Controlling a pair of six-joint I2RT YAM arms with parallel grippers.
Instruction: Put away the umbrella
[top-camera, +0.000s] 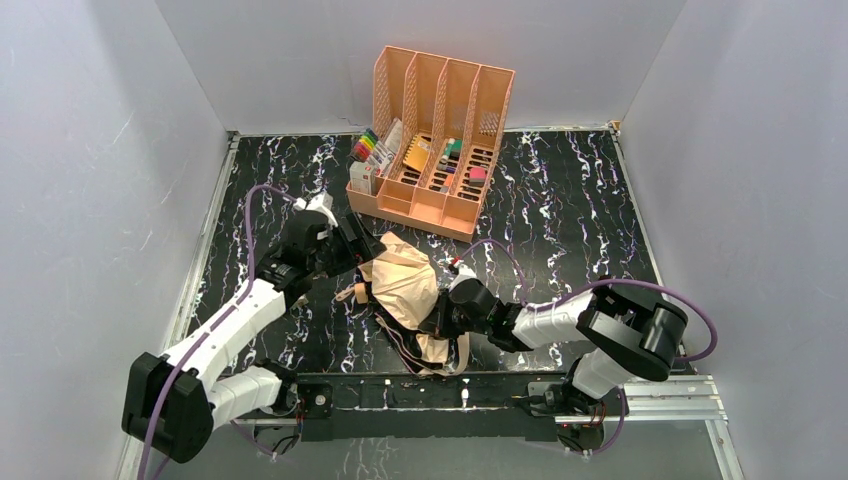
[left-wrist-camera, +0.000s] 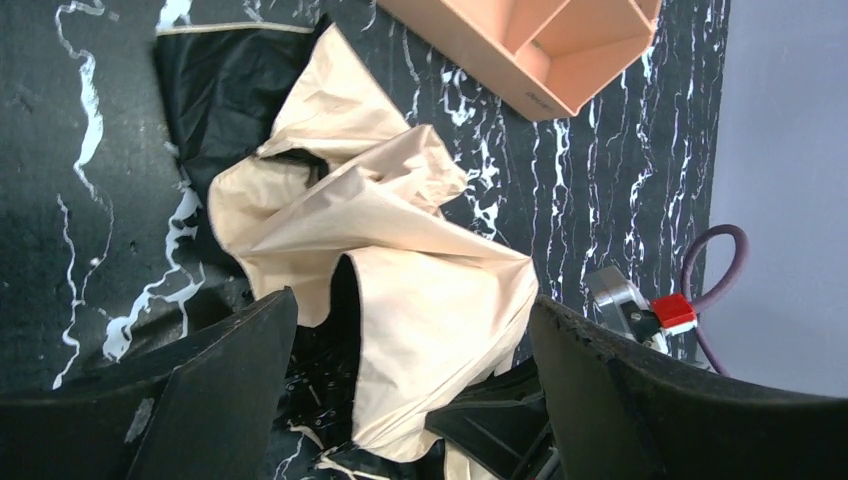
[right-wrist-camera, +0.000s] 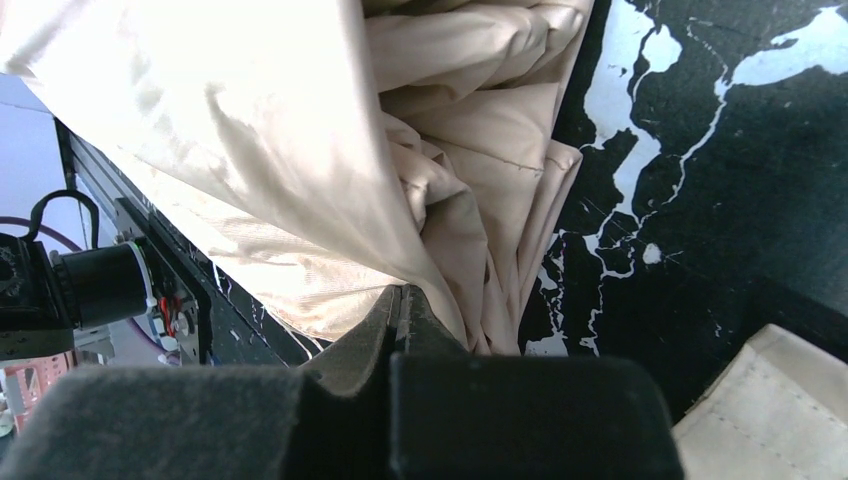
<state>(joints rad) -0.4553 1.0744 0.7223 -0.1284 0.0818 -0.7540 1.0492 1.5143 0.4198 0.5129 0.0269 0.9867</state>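
The umbrella lies crumpled on the black marbled table between my two arms, tan face up, with thin ribs and black fabric showing at its near edge. Its tan handle end shows at its left side. My left gripper is at the umbrella's far left side. In the left wrist view it is wide open, with a fold of tan canopy hanging between the fingers and touching neither. My right gripper is at the umbrella's near right side. In the right wrist view it is shut on the tan canopy.
A peach file organizer holding coloured markers and small items stands at the back, just beyond the umbrella; its corner shows in the left wrist view. A small cream box sits at its left. White walls close in three sides.
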